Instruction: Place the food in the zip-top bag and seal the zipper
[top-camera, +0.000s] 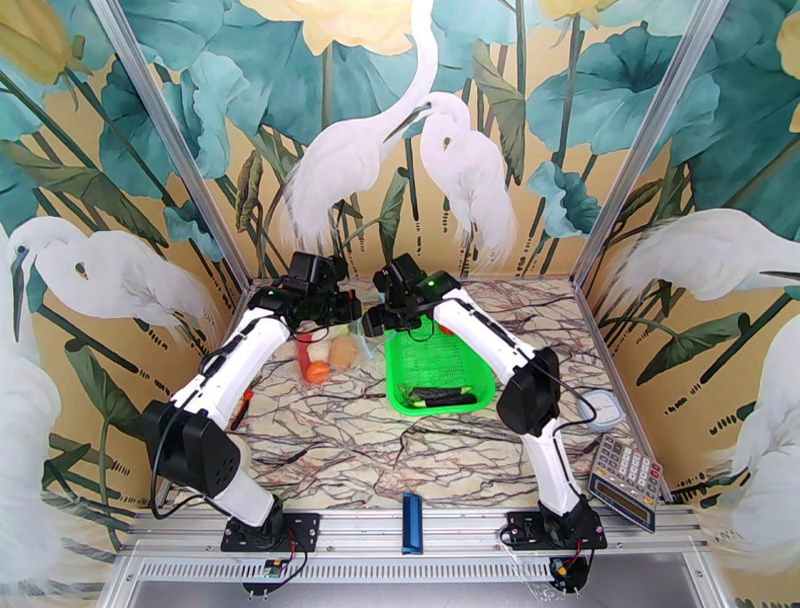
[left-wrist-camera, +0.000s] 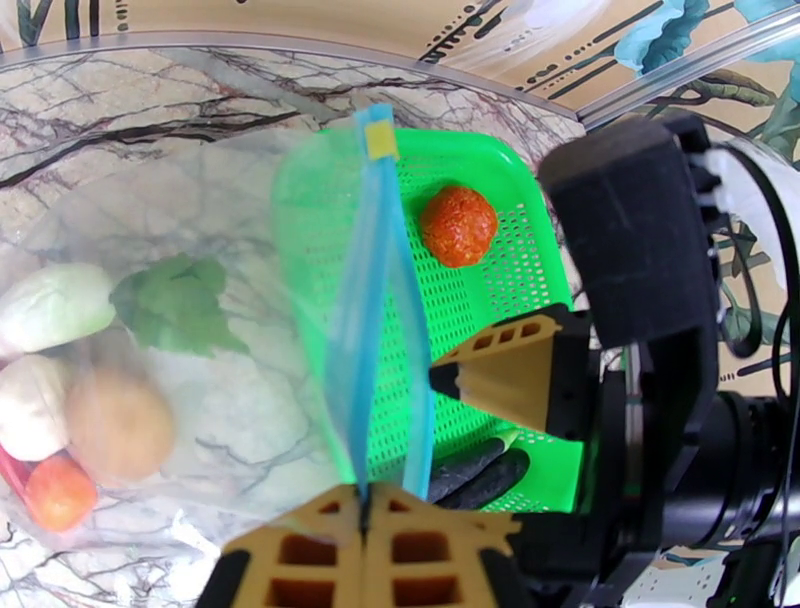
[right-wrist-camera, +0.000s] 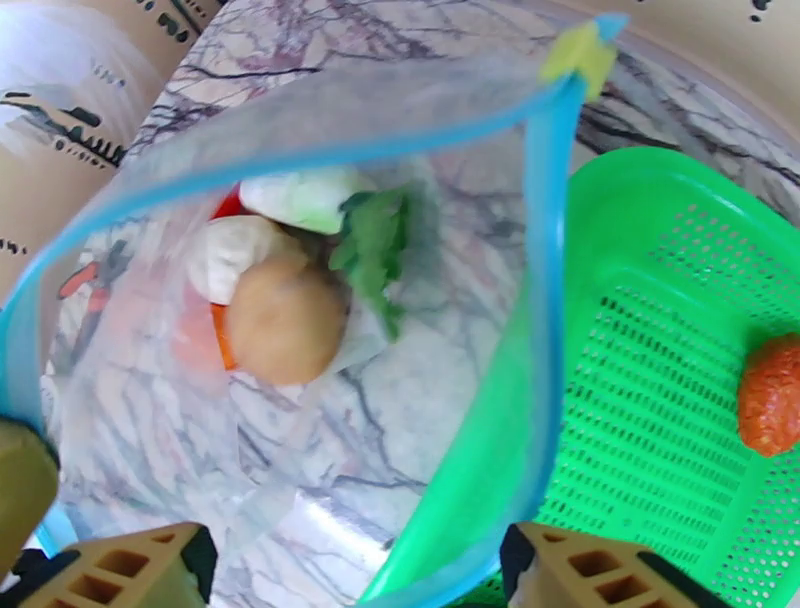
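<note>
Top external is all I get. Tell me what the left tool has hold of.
Observer: The left tool is shut on the zipper, at one end of the bag's mouth.
Operator: Report the mouth.
Observer: Open. In the right wrist view the zipper's two sides bow apart, and a potato lies inside the bag.
Operator: List what's in the basket.
Observer: Besides the eggplant you can see, a lychee lies on the mesh of the basket.
</note>
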